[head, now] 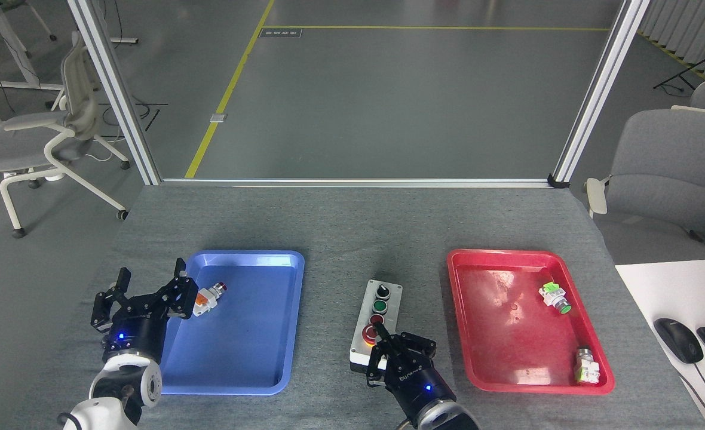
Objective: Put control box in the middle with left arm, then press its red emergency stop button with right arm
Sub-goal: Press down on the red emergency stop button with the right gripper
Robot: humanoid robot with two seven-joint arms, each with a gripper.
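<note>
While the left gripper [149, 285] is held over the grey tabletop [340, 227] just beside the blue tray [242, 382], its jaws are seen spread apart, with nothing between them. A white-orange switch [207, 298] lies in the tray, close to the gripper's fingers. On the bare felt between the trays the control box [378, 322] is set upright, its red emergency stop button [369, 334] partly covered by the right gripper [388, 352], whose fingers are drawn together over the button's near edge; contact cannot be judged. Two small switches [554, 297] are seen in the red tray [538, 385].
</note>
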